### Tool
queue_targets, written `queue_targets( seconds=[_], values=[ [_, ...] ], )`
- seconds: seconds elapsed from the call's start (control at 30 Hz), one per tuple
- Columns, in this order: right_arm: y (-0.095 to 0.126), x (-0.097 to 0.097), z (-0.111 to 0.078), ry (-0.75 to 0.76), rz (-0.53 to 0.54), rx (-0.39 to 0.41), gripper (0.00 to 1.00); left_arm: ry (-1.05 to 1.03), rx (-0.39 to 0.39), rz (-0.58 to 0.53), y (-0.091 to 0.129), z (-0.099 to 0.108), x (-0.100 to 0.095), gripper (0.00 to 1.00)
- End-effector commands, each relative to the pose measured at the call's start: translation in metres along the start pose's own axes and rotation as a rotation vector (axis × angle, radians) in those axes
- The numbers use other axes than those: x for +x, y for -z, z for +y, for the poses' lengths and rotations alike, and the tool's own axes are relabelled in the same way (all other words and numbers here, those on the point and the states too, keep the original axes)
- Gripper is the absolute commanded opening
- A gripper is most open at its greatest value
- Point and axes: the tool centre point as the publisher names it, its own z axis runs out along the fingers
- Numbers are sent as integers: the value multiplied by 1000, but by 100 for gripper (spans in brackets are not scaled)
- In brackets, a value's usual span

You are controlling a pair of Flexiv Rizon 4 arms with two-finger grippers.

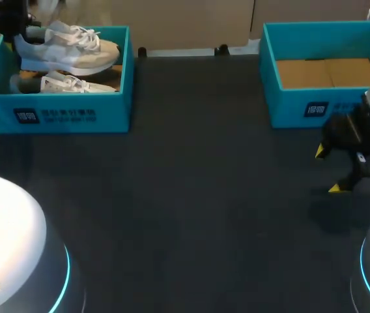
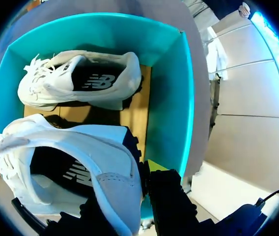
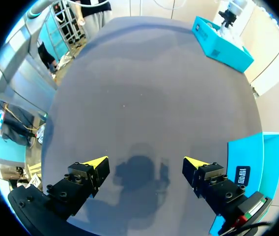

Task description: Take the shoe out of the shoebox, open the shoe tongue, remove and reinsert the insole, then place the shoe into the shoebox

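A white shoe [image 1: 68,49] hangs tilted over the left teal shoebox [image 1: 74,114], lowered partly into it. My left gripper [image 1: 15,32] is shut on its heel. In the left wrist view the heel collar of the held shoe [image 2: 70,167] sits between the fingers of my left gripper [image 2: 140,179], and only one yellow tip shows. A second white shoe [image 1: 64,83] [image 2: 80,81] stands upright on the box floor. My right gripper [image 1: 329,169] [image 3: 146,163] hovers open over bare table in front of the right shoebox [image 1: 302,107], holding nothing.
The right teal shoebox [image 3: 250,160] holds only its brown cardboard floor and stands just beside my right gripper. The dark table [image 1: 191,195] stretches between the two boxes. The left shoebox [image 3: 223,44] shows far ahead of the right gripper.
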Motion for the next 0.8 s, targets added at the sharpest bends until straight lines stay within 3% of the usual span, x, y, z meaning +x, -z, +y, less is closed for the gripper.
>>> queue_targets(
  seconds=[0.03, 0.8],
  values=[
    [0, 1, 0, 1, -2, 2, 100, 5, 16, 7, -8, 8, -4, 0],
    [0, 1, 0, 1, -2, 2, 100, -20, 80, 5, -46, 18, -15, 0]
  ],
)
